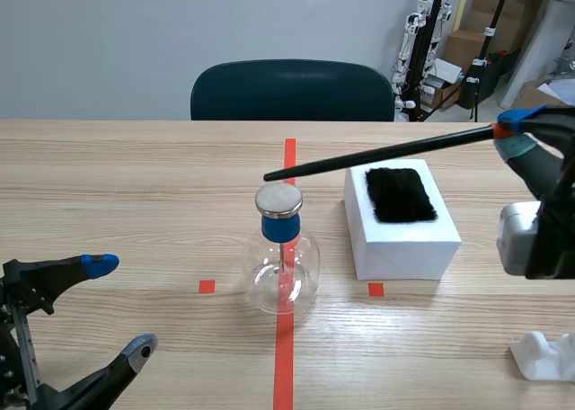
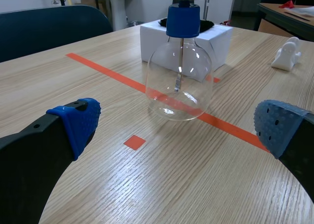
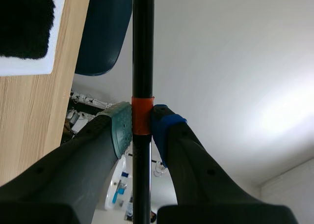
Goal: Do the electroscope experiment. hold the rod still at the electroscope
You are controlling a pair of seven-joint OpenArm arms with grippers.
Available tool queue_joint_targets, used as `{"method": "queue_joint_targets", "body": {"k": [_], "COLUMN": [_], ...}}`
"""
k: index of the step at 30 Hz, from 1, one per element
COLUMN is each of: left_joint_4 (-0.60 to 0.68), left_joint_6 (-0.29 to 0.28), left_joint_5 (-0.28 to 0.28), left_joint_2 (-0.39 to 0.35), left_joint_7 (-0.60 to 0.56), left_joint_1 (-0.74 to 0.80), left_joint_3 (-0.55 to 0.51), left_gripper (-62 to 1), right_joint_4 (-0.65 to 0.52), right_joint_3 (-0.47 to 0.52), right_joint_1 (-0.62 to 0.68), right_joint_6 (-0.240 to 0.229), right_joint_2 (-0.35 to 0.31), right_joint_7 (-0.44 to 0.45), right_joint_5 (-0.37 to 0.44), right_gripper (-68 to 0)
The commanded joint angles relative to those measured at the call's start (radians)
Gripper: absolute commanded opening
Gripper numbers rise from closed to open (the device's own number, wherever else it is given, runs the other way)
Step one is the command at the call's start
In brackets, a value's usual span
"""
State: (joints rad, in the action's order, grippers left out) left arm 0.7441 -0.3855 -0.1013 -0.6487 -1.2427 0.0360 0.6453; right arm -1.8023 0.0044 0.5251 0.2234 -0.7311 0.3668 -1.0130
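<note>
R arm's fingers (image 3: 123, 128) are clenched on the rod (image 1: 377, 158). One grey-green pad and one blue pad press either side of the rod's orange band (image 3: 142, 117), w/ no gap btwn pads and rod. The grip sits near the rod's rear end, and the long black shaft runs on ahead of the fingers. In the scene view the R arm comes in from the right, raised above the counter (image 1: 135, 185). The rod slants down toward the middle, passing over the white box (image 1: 404, 244) w/ a black fuzzy pad (image 1: 401, 194) on top.

The rod's tip shows just above the far rim of the metal disc (image 1: 278, 200) on the electroscope (image 1: 283, 271). Can't tell if the tip touches the disc or sits just clear of it. Electroscope = clear glass flask w/ blue stopper (image 2: 183, 20), disc on top, and thin metal stem (image 2: 178, 71) hanging inside. It stands upright on the orange-red tape line near the counter's middle, just beside the box.

L arm's fingers (image 2: 73, 123) are released and spread wide, pads well apart, holding nothing. They sit low at the near left of the counter, pointed at the flask, which is ahead of them and apart from them.

Also: dark chair (image 1: 292, 91) at the counter's far side, and a small white object (image 1: 544, 356) at near right, apart from the box.
</note>
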Motion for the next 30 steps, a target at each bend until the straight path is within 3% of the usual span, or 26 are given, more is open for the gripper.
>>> {"method": "queue_joint_targets", "body": {"k": [1, 8, 12, 23, 30], "left_joint_4": [0.019, 0.019, 0.019, 0.019, 0.019], "left_joint_6": [0.001, 0.001, 0.001, 0.001, 0.001], "left_joint_5": [-0.006, -0.006, -0.006, -0.006, -0.006], "left_joint_2": [0.000, 0.000, 0.000, 0.000, 0.000], "left_joint_7": [-0.016, -0.016, -0.016, -0.016, -0.016], "left_joint_1": [0.000, 0.000, 0.000, 0.000, 0.000], "left_joint_3": [-0.004, -0.004, -0.004, -0.004, -0.004], "left_gripper": [1.4, 1.4, 1.4, 1.4, 1.4], "right_joint_4": [-0.042, -0.124, -0.175, -0.234, -0.234], "right_joint_3": [0.053, 0.176, 0.270, 0.501, 0.527], "right_joint_1": [0.014, 0.153, 0.249, 0.536, 0.652], "right_joint_6": [0.016, 0.024, 0.050, 0.107, 0.106], "right_joint_2": [-0.008, 0.003, 0.053, 0.272, 0.395], "right_joint_7": [0.008, 0.060, 0.112, 0.347, 0.434], "right_joint_5": [0.031, 0.086, 0.137, 0.312, 0.449], "right_gripper": [-67.9, -67.9, -67.9, -67.9, -67.9]}}
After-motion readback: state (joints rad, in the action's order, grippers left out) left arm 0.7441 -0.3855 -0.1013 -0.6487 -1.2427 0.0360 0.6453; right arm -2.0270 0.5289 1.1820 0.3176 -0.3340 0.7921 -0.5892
